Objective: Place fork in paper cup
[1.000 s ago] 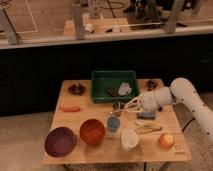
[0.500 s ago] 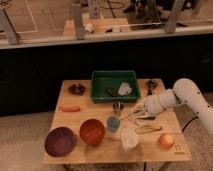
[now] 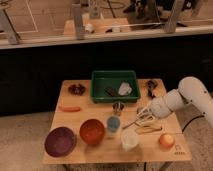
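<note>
The fork (image 3: 130, 124) is a thin silvery utensil held above the wooden table (image 3: 75, 120), slanting from the gripper toward the blue cup (image 3: 113, 123). The white paper cup (image 3: 129, 140) stands upright near the front edge, just in front of the fork. My gripper (image 3: 143, 118) is well above the table at the fork's right end, behind and right of the paper cup. It is holding the fork.
A pale yellowish utensil (image 3: 148, 130) lies right of the paper cup. Also on the table are a small metal cup (image 3: 118, 107), an orange bowl (image 3: 92, 131), a purple bowl (image 3: 60, 141), a green tray (image 3: 102, 92) at the back and an orange fruit (image 3: 166, 140).
My gripper has moved toward the front of the table, from beside the metal cup, carrying the fork. The other objects have not moved.
</note>
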